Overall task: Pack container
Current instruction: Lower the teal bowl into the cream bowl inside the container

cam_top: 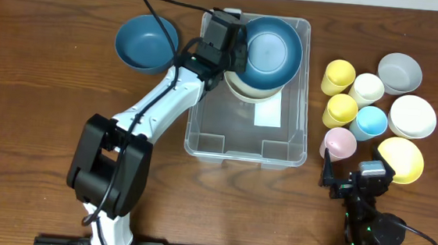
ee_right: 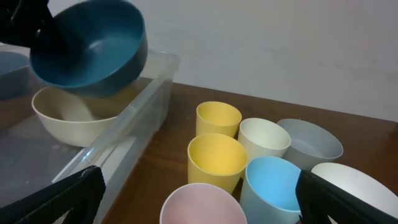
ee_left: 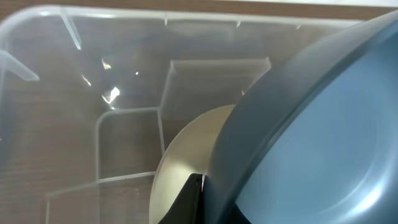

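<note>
The left hand (cam_top: 236, 49) pinches the rim of a blue bowl (cam_top: 270, 52) and holds it over the far end of the container (cam_top: 241, 138). The container sits in the middle of the bench (cam_top: 36, 61). A cream bowl (cam_top: 246, 92) lies inside it, right under the blue bowl. The blue bowl is tipped to one side. It looks very near the cream bowl, but I cannot tell if they touch.

I think the step in hand is putting the blue bowl into the cream one. The next move calls for making the bowl level, bringing it down gently so it sits inside, and then letting go. The far wall of the container is close, so the bowl could bump it.

The right hand (cam_top: 358, 174) has its fingers spread and holds nothing. It waits at the near right, just beside a pink cup (cam_top: 340, 141).

Another blue bowl (cam_top: 145, 41) sits left of the container. On the right are two yellow cups (cam_top: 338, 76), a white cup (cam_top: 367, 89), a light blue cup (cam_top: 372, 121), a grey bowl (cam_top: 400, 72), a white bowl (cam_top: 413, 116) and a yellow bowl (cam_top: 401, 159). They stand packed together, so grabbing one may knock the next.
</note>
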Controlling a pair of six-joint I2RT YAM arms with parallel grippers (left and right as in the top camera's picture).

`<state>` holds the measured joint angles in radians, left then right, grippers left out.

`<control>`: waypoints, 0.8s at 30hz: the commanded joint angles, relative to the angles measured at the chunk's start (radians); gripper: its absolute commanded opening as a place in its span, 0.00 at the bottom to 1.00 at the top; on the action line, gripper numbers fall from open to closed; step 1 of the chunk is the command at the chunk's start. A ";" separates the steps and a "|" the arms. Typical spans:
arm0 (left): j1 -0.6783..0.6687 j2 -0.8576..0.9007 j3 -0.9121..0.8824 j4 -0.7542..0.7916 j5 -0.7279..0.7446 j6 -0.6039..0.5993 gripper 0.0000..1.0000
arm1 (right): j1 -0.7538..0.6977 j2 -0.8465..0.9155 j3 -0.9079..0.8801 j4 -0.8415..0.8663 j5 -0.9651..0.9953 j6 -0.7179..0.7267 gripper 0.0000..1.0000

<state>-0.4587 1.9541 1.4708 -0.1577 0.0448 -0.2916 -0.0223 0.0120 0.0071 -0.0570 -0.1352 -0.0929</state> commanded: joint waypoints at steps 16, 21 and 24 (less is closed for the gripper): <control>0.003 -0.097 0.047 -0.021 -0.013 0.030 0.38 | -0.010 -0.005 -0.002 -0.004 -0.003 -0.013 0.99; 0.036 -0.218 0.047 -0.074 -0.087 0.040 0.38 | -0.010 -0.005 -0.002 -0.004 -0.003 -0.013 0.99; 0.063 -0.265 0.047 -0.119 -0.091 0.040 0.38 | -0.010 -0.005 -0.002 -0.004 -0.003 -0.013 0.99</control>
<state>-0.4248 1.7351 1.4879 -0.2543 -0.0021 -0.2687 -0.0223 0.0120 0.0071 -0.0570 -0.1352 -0.0929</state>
